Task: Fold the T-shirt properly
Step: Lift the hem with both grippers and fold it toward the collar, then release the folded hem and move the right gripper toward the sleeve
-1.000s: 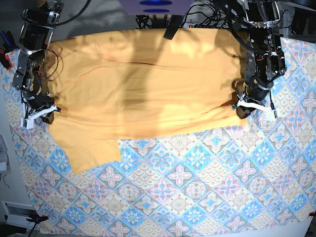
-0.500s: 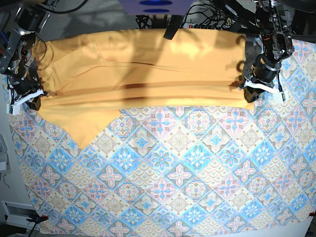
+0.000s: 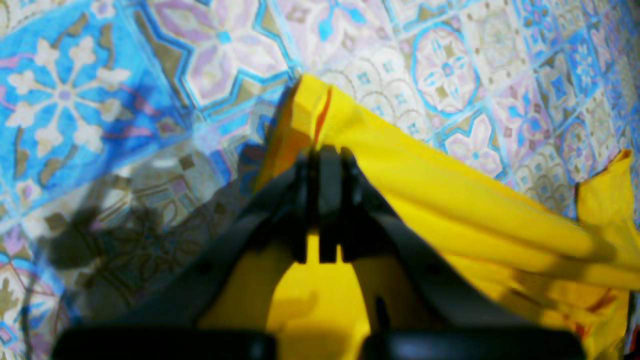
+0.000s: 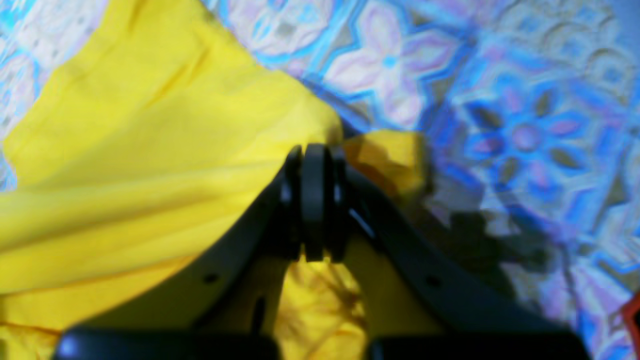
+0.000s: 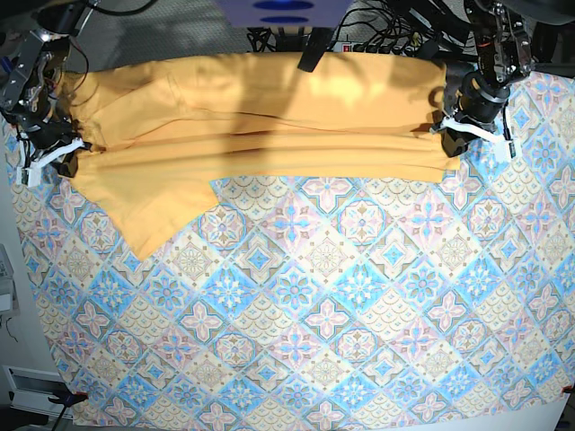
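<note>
Yellow shirt (image 5: 260, 117) hangs stretched between the left gripper (image 5: 473, 133) and right gripper (image 5: 49, 160), both clenched on its edge, so uneven pulling could slip a thin pinch and skew the fold.

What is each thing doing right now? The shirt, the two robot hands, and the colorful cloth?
T-shirt: stretched between both grippers, partly folded, one sleeve hanging toward the front.
Left gripper: shut on the T-shirt's edge.
Right gripper: shut on the T-shirt's edge.
Patterned cloth: spread flat under the shirt.
</note>
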